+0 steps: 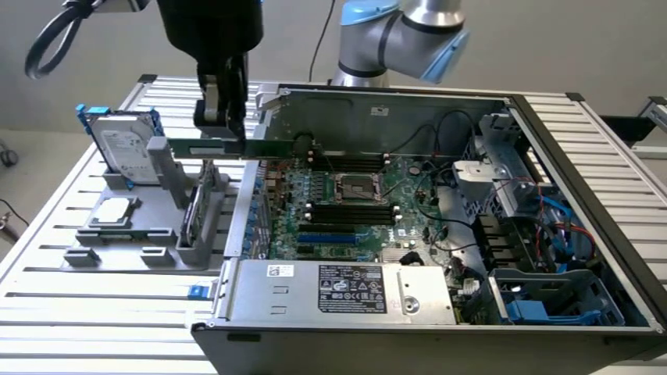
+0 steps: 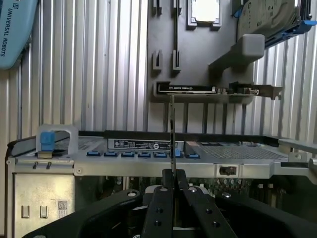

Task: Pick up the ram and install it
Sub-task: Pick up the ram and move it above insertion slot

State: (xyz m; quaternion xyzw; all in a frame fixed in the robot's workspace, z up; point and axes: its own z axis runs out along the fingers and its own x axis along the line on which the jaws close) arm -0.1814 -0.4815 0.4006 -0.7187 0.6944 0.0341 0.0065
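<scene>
Ram (image 1: pixel 186 148) clamped edge-on in the jaws.
Held by a narrow strip, it could tilt and strike the case wall (image 2: pixel 99 163) beneath the jaws.

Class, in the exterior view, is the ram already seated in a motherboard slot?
No, the hand holds the ram in the air, off the motherboard.

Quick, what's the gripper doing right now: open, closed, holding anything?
Gripper: closed on the ram, gripping it by its long edge, held up in the air.
</scene>
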